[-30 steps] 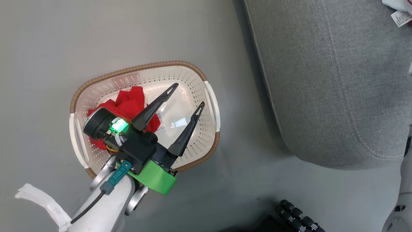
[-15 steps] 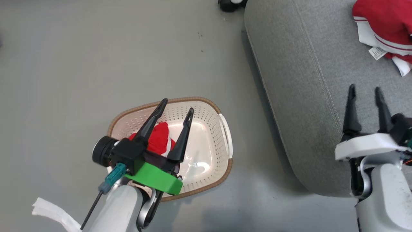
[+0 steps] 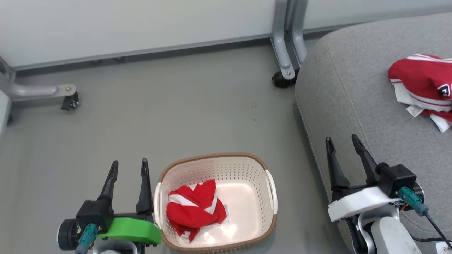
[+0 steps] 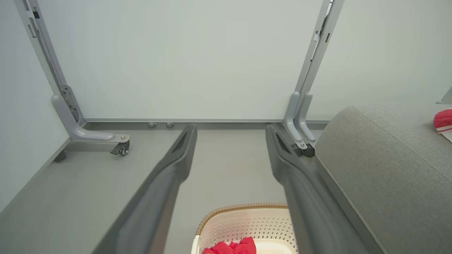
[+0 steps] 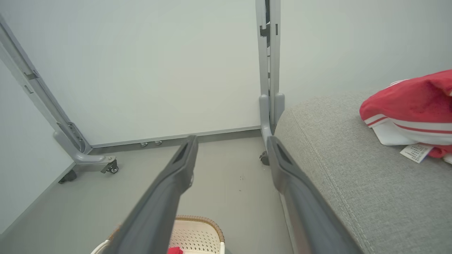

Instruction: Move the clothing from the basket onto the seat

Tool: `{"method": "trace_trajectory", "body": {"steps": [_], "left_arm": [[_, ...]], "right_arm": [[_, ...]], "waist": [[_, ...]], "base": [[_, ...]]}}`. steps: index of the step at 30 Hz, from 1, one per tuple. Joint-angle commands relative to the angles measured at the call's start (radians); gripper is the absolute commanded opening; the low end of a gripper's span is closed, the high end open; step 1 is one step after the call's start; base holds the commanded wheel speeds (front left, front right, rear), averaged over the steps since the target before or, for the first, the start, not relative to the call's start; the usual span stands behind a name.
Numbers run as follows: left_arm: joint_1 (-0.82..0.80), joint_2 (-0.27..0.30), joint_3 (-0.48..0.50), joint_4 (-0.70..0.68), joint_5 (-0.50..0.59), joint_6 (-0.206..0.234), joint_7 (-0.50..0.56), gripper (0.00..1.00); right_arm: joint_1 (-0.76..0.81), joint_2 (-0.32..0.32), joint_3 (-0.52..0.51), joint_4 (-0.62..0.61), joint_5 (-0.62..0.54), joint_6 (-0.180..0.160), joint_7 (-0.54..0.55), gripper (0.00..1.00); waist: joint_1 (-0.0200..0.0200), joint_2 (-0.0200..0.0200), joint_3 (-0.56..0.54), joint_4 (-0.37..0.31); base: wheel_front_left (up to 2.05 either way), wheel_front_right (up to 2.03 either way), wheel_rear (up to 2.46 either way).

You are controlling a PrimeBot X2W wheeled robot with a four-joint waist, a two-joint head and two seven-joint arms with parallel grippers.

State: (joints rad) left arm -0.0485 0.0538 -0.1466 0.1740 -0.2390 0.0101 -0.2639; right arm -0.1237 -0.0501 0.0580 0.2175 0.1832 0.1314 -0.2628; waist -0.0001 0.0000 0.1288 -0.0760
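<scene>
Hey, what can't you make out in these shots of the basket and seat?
- Red garment on the seat: cut off by the head view's right edge.
- Its white tag: print too small, head view.
- Label in the basket: head view, too small, partly under the crumpled red garment.

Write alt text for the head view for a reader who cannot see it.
A crumpled red-and-white garment lies in a cream perforated basket on the grey floor; a second red garment rests on the grey fabric seat at right. The left gripper beside the basket and the right gripper at the seat's edge are both open and empty.
</scene>
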Motion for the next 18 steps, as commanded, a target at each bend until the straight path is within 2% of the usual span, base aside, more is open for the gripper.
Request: {"method": "trace_trajectory", "body": {"steps": [1, 9, 12, 18], "left_arm": [[0.026, -0.001, 0.01, -0.012, 0.01, 0.005, -0.001, 1.0], [0.139, -0.003, 0.038, -0.086, -0.003, -0.002, 0.0, 1.0], [0.177, -0.003, 0.034, -0.122, 0.007, -0.018, 0.0, 1.0], [0.218, -0.002, 0.034, -0.151, 0.031, -0.025, 0.0, 1.0]], "right_arm": [[0.028, -0.006, 0.007, -0.029, -0.007, -0.001, -0.003, 1.0], [0.149, -0.004, 0.003, -0.118, -0.033, -0.001, -0.003, 1.0], [0.187, -0.002, -0.004, -0.143, -0.053, -0.001, -0.003, 1.0], [0.23, -0.003, 0.027, -0.156, -0.067, -0.001, -0.003, 1.0]], "waist": [[0.0001, 0.0, -0.126, 0.08], [0.0001, 0.0, -0.177, 0.096], [0.0001, 0.0, -0.189, 0.095], [0.0001, 0.0, -0.202, 0.091]], "base": [[0.0, 0.0, 0.0], [0.0, 0.0, 0.0], [0.0, 0.0, 0.0], [0.0, 0.0, 0.0]]}}
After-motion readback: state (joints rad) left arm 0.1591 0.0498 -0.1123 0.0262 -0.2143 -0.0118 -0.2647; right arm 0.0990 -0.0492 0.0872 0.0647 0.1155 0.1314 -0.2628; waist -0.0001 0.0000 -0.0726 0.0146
